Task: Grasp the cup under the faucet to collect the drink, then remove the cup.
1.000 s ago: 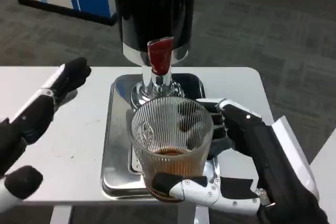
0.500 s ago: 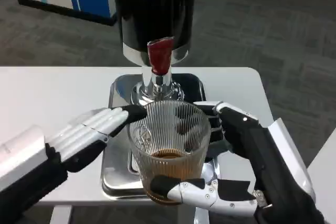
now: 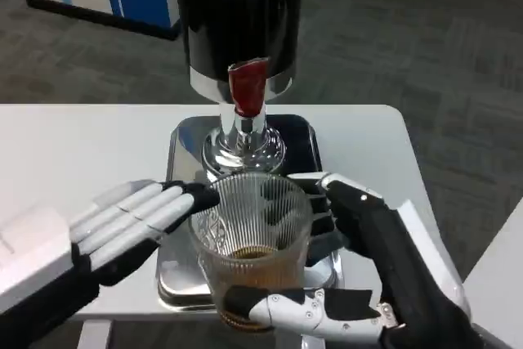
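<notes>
No legible writing, right hand (image 3: 351, 275) gripping the ribbed clear glass cup (image 3: 252, 243) holding brown drink, cup over the steel drip tray (image 3: 176, 202) just below the red faucet lever (image 3: 247, 87), left hand (image 3: 139, 222) released, fingertips beside cup, bare white table (image 3: 82, 145) left.

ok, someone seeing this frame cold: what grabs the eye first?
The ribbed glass cup at centre front, a little brown drink in its bottom, gripped by the right hand from the right side and front. Behind it stands the dark drink dispenser with its red tap lever on a steel tray. The left hand reaches in from the left, fingertips at the cup's rim.
</notes>
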Robot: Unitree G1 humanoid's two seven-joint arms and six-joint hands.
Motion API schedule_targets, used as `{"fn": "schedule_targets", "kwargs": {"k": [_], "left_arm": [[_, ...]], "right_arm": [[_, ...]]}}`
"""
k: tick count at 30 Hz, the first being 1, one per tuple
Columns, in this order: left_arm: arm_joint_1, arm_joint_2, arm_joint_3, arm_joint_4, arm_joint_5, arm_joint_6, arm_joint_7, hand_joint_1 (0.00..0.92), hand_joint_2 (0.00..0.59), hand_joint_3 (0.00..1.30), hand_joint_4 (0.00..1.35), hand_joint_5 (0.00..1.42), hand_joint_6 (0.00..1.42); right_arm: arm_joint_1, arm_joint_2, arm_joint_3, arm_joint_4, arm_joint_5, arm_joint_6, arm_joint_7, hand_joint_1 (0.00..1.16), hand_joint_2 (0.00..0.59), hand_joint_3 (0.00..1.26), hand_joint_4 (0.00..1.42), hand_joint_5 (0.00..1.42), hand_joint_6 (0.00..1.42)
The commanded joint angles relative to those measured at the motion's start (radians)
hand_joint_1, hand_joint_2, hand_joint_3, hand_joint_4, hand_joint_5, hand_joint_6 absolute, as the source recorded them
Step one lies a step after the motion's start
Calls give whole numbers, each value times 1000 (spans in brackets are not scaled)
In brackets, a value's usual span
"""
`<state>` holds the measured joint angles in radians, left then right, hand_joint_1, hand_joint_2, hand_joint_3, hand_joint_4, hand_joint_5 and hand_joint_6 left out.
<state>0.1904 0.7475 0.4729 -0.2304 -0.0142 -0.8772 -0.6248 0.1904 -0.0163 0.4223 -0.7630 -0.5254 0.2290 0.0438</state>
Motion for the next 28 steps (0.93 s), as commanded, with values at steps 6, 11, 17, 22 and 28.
{"fn": "schedule_targets", "kwargs": {"k": [6, 11, 17, 22, 28], "left_arm": [[22, 13, 24, 4, -16, -22, 32, 0, 52, 0, 0, 0, 0], [22, 12, 36, -8, -37, -7, 43, 0, 52, 0, 0, 0, 0], [26, 16, 65, -47, -68, 13, 50, 0, 52, 0, 0, 0, 0], [33, 11, 82, -67, -79, 20, 46, 0, 52, 0, 0, 0, 0], [42, 9, 88, -70, -79, 18, 45, 0, 52, 0, 0, 0, 0]], "right_arm": [[-37, 33, 50, -7, -9, -12, -12, 870, 172, 566, 677, 741, 715], [-34, 26, 37, -11, -8, -12, -10, 870, 172, 566, 677, 741, 715], [-36, 20, 20, -13, -2, -13, -9, 870, 172, 566, 678, 741, 724], [-30, 16, 17, -15, -2, -14, -8, 870, 172, 566, 678, 741, 726], [-23, 12, 18, -16, -1, -18, -10, 870, 172, 566, 678, 741, 726]]}}
